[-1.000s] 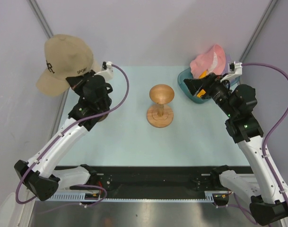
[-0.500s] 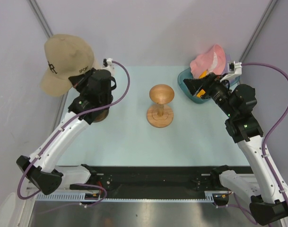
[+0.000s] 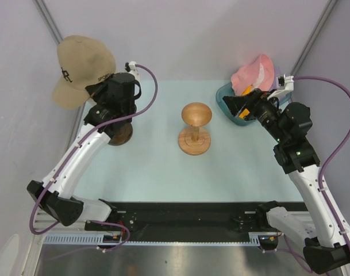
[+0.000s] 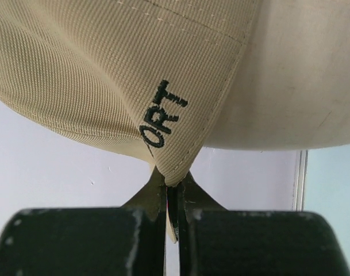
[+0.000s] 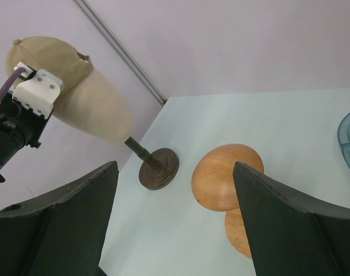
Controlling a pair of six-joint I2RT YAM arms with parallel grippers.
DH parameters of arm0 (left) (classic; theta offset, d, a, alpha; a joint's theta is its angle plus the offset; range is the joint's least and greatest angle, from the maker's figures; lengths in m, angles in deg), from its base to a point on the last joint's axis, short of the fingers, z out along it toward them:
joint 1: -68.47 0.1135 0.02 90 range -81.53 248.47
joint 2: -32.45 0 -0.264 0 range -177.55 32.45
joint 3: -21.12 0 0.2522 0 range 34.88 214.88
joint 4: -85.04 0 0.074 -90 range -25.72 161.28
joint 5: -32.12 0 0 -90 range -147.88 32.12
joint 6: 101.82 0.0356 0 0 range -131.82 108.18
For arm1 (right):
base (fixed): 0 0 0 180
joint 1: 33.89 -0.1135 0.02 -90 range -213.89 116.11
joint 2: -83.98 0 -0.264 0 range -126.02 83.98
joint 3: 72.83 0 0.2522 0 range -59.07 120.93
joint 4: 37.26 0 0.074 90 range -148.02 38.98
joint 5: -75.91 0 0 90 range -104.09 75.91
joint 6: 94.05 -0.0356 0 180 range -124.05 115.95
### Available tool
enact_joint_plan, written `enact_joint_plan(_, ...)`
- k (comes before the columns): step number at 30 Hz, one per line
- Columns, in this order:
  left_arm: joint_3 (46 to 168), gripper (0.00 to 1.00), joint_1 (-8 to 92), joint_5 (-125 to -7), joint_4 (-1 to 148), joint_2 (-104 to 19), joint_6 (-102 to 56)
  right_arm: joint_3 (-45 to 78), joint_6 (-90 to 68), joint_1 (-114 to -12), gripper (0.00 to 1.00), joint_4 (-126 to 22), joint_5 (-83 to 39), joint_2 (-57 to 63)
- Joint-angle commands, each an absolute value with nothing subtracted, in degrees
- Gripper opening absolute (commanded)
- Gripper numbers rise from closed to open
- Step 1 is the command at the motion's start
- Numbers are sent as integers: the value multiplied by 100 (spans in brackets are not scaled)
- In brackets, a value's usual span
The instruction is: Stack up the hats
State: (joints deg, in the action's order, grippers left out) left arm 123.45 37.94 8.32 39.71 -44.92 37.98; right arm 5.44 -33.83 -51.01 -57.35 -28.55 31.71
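The tan cap (image 3: 83, 60) hangs in the upper left of the overhead view, out past the far left corner of the table (image 3: 163, 172). It is held only at the edge of its band by the left gripper (image 3: 95, 92). In the left wrist view the fingers (image 4: 149, 198) are pressed together on a thin fold of cloth just below the stitched lettering. From the right wrist view the cap sits over the upper end of the tilted cream mannequin head (image 5: 100, 118), whose post runs down to a dark stand base (image 5: 158, 168). Whether the crown touches the head cannot be told. The step in hand looks like settling the cap onto that head to stack it. With so little hem in the grip, the pull should follow the head's tilt until the band is down over it. It should also go slowly, so the cloth neither slips out nor tips the stand. The likely place to stack it is that head, not the wooden stand (image 3: 195, 118) at mid-table or the pink hat (image 3: 254, 70) in the teal tub (image 3: 223, 92) at upper right. There the right gripper (image 3: 235, 106) hovers with jaws wide apart, holding nothing.
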Motion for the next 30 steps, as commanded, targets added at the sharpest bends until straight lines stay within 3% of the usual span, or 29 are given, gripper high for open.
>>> enact_joint_plan(1,12224,1,3876,268,3570,-4525,3407,737,-3332,-5067,87,-5586,-2921,3212)
enact_joint_plan(14,11890,0,4069,-505,2488,-4665,1984,720,-3350,-5059,87,-5577,-2938,3133)
enact_joint_plan(30,12013,0,4069,-830,2224,-4763,1579,781,-3271,-5067,86,-5595,-2842,2992)
